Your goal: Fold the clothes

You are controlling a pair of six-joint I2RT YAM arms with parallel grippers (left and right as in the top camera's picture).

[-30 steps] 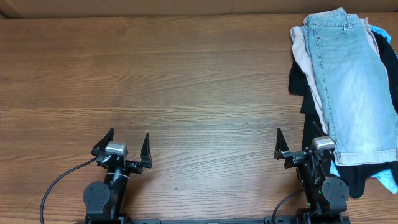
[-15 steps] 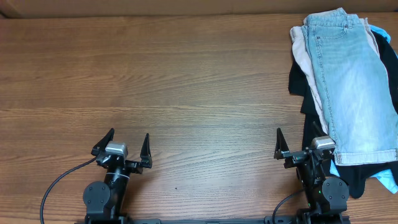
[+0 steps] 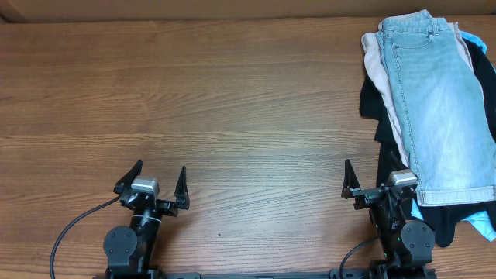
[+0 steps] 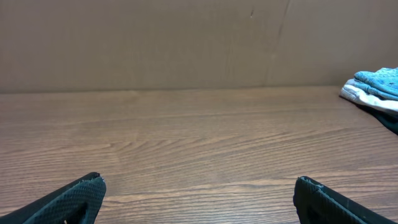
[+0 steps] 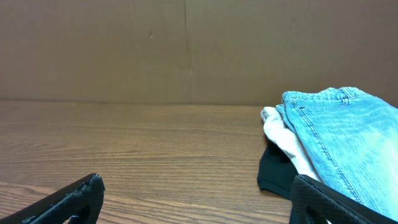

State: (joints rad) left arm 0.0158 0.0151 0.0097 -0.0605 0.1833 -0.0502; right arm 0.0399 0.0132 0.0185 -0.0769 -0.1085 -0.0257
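Faded light-blue denim shorts lie flat on top of a pile at the far right edge of the tabletop. Their waistband is toward the far side and their hemmed legs toward the near side. Under them a beige garment shows along the left edge and a black garment spreads out lower down. A bright blue garment pokes out at the near right corner. The right fingers sit at the near edge just beside the hem end of the pile, spread wide and grasping nothing. In the right wrist view the shorts lie ahead and to the right. The left fingers are well apart from the pile at the near left, likewise released with only bare wood between them. A brown cardboard wall backs the tabletop.
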